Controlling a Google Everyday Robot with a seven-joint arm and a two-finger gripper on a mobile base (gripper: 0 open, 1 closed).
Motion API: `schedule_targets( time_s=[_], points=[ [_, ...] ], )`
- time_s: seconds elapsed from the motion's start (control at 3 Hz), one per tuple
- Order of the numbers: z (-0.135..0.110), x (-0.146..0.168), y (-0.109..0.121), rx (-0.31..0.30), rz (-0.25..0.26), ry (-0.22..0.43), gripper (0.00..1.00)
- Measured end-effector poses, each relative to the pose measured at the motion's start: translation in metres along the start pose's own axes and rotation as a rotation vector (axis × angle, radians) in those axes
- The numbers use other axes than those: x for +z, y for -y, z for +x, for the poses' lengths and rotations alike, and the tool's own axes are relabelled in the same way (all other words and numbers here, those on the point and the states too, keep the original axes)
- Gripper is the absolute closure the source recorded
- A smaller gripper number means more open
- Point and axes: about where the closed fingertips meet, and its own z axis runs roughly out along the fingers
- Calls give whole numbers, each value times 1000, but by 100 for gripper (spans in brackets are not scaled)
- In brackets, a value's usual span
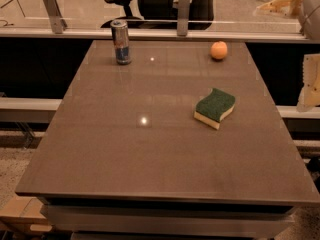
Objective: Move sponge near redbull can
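The sponge (pixel 215 107), dark green on top with a pale yellow base, lies flat on the right half of the brown table (pixel 125 149). The redbull can (pixel 120 42) stands upright near the table's far left edge. My gripper (pixel 278 6) is a pale shape at the top right corner, raised beyond the table's far right corner, well above and behind the sponge. It holds nothing that I can see.
A small round orange fruit (pixel 218 50) sits near the table's far right edge. A part of my arm (pixel 311 81) hangs at the right edge of the view. A rail with metal posts (pixel 183 6) and an office chair stand behind the table.
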Motion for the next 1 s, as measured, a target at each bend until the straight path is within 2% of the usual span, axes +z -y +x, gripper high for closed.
schedule_targets(
  time_s=[0.33, 0.67, 1.0],
  points=[
    [-10, 12, -2, -137, 6, 14, 0],
    [-16, 30, -1, -237, -29, 16, 0],
    [-18, 54, 6, -296, -93, 3, 0]
  ],
)
